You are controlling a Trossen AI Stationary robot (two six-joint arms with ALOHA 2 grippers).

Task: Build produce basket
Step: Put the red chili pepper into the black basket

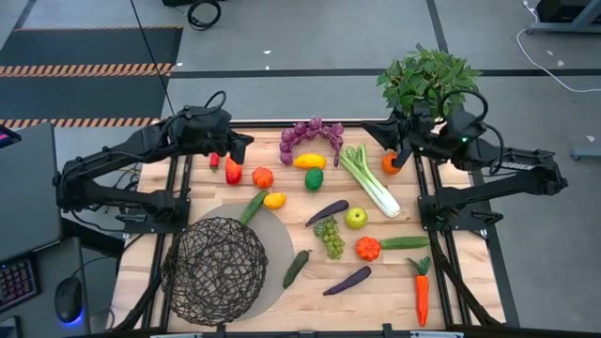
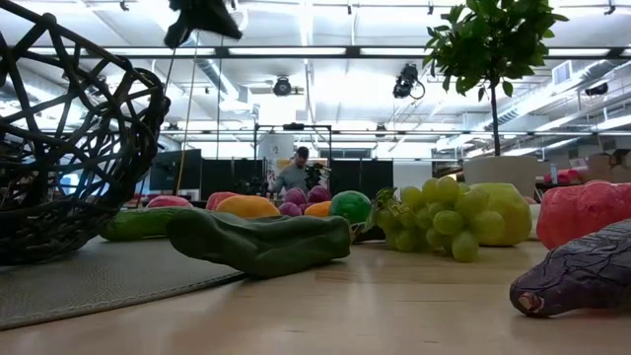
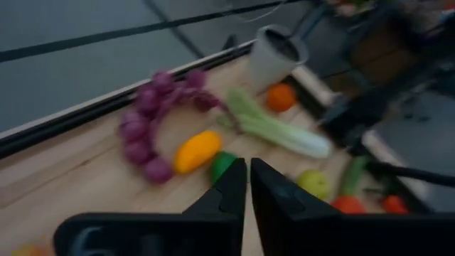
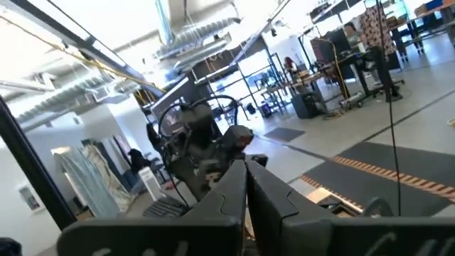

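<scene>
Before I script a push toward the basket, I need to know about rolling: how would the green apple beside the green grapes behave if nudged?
The green apple looks round and smooth, so it would probably roll rather than slide on the bare wooden table. It appears rigid with a glossy skin, possibly slippery for narrow fingers. The green grapes lie close beside it and might stop or deflect it.

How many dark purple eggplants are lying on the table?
2. One dark purple eggplant lies mid-table, left of the green apple. The other eggplant lies nearer the front edge, left of the carrot. More could be hidden.
</scene>
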